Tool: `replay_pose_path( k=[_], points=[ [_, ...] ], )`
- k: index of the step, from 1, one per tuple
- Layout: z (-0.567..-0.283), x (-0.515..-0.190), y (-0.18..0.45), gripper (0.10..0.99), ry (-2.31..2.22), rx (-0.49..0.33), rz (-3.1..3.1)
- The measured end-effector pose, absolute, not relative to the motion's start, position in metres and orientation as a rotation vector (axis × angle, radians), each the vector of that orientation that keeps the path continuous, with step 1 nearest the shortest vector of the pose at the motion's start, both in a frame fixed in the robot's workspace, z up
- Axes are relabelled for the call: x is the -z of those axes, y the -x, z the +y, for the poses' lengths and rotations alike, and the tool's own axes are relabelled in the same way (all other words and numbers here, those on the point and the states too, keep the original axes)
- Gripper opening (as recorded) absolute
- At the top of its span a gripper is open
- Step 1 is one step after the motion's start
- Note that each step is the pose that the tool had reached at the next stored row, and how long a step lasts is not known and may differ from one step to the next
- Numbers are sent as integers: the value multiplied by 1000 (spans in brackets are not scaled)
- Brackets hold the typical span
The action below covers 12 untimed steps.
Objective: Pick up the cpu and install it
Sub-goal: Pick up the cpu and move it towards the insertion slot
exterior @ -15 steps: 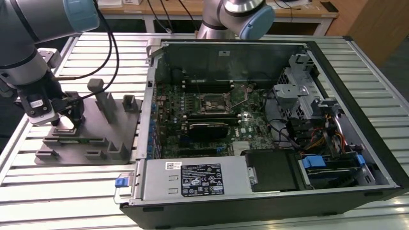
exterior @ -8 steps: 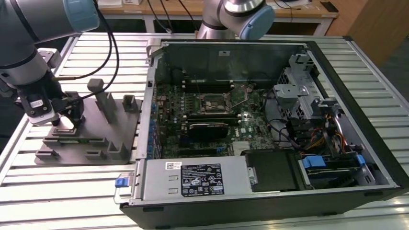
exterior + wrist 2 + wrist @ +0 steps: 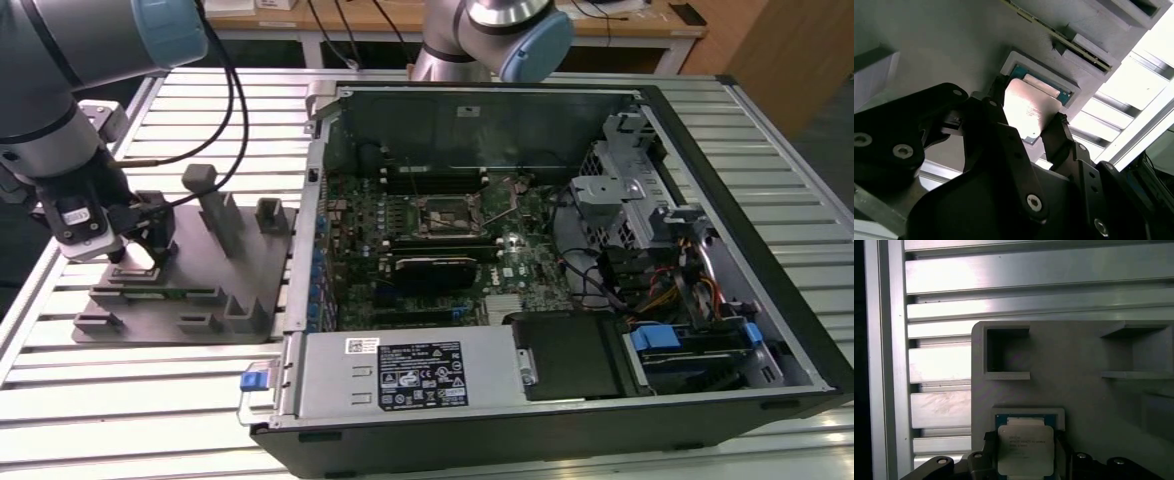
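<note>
The cpu (image 3: pixel 1023 447), a flat square chip with a shiny silver top and a thin green rim, shows in both wrist views in its square seat in the grey plastic fixture (image 3: pixel 214 285). My gripper (image 3: pixel 1024 452) stands over that seat at the exterior view's left, with a black finger pressed against each of two opposite edges of the cpu (image 3: pixel 1026 110). The chip still sits in the seat. The black-framed socket (image 3: pixel 445 215) sits on the motherboard inside the open computer case, well off to the exterior view's right of the gripper (image 3: pixel 134 262).
Upright grey posts (image 3: pixel 214 205) rise from the fixture close to the gripper. The open computer case (image 3: pixel 534 250) lies on a slatted aluminium table (image 3: pixel 160 400), its wall (image 3: pixel 314 180) between fixture and motherboard. A second arm's joint (image 3: pixel 514 40) stands behind the case.
</note>
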<state>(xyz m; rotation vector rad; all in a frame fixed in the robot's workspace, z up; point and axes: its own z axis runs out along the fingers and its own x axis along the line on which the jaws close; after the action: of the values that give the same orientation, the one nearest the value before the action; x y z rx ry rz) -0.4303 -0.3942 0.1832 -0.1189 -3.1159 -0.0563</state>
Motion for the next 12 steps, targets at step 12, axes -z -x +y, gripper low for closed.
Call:
replay_pose_path(
  k=[12],
  points=[
    [-394, -200, 430, 541, 119, 56, -3116]
  ],
)
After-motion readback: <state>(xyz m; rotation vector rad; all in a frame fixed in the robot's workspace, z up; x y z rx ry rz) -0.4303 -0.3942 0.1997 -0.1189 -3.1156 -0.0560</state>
